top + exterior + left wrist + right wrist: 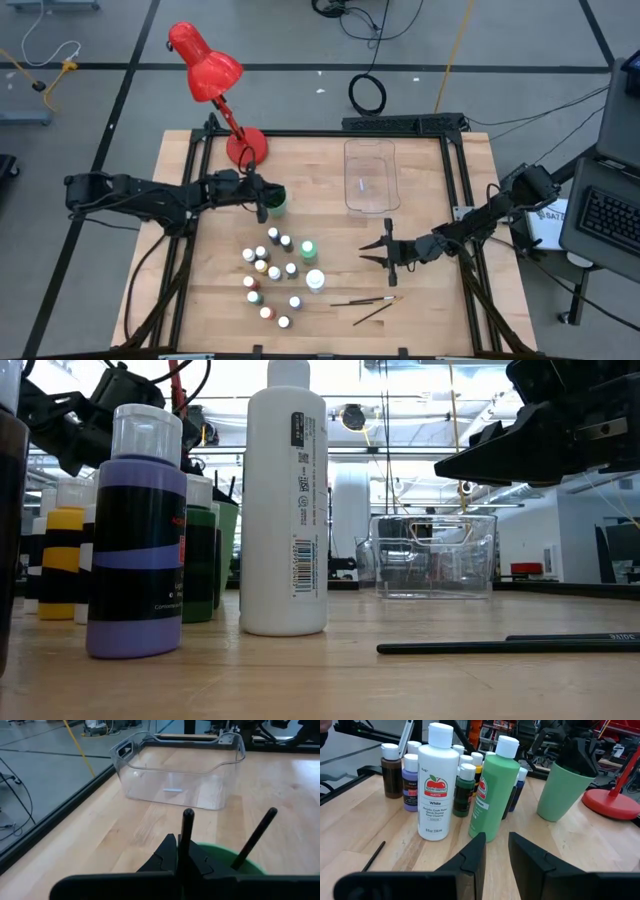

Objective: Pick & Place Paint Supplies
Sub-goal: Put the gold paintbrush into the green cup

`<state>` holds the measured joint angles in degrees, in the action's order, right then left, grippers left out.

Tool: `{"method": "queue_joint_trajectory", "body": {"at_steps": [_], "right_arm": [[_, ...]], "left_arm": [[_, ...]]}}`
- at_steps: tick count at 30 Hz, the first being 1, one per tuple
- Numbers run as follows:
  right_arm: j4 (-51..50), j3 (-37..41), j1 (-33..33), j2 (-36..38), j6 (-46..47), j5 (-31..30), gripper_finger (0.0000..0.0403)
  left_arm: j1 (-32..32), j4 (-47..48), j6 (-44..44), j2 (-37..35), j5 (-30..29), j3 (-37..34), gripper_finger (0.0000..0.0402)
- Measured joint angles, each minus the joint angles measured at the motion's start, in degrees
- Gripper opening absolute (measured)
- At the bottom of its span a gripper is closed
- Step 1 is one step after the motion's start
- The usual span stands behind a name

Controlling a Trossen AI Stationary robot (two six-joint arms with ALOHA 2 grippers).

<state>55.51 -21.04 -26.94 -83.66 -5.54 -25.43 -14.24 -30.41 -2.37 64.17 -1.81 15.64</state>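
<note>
Several tiny white-capped paint bottles (268, 270) stand clustered on the table, with a larger green bottle (492, 795) and a larger white bottle (437, 790) beside them. Three thin dark paintbrushes (367, 301) lie flat near the table's near edge. My left gripper (262, 198) hovers over the green cup (277, 203), shut on a dark paintbrush (187, 827). A second brush (257, 835) leans in the cup (235, 857). My right gripper (385, 250) is open to the right of the bottles, pointing at the green bottle and touching nothing. My left gripper pinches the paintbrush's handle (187, 842) between its two fingers, a little below the handle's free end. The brush stands roughly upright, its top poking up past the fingers and its lower part going down into the green cup, hidden by the gripper.
A clear plastic bin (370, 175) sits at the table's far side, right of the cup. A red desk lamp (215, 80) stands with its base (247, 148) at the far edge, just behind the cup. Bare wood lies between the bottles and my right gripper.
</note>
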Motion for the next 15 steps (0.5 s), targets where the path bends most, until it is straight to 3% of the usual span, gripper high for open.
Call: {"method": "queue_joint_trajectory", "body": {"at_steps": [7, 15], "right_arm": [[0.00, 0.00, 0.00, 0.00, -0.07, 0.00, 0.0075], [-0.02, 0.00, 0.00, 0.00, 0.11, 0.02, 0.0075]], "left_arm": [[0.00, -0.14, -0.80, -0.19, 0.33, 0.00, 0.0016], [0.00, -0.07, -1.82, -0.14, 5.29, 0.96, 0.0081]]}}
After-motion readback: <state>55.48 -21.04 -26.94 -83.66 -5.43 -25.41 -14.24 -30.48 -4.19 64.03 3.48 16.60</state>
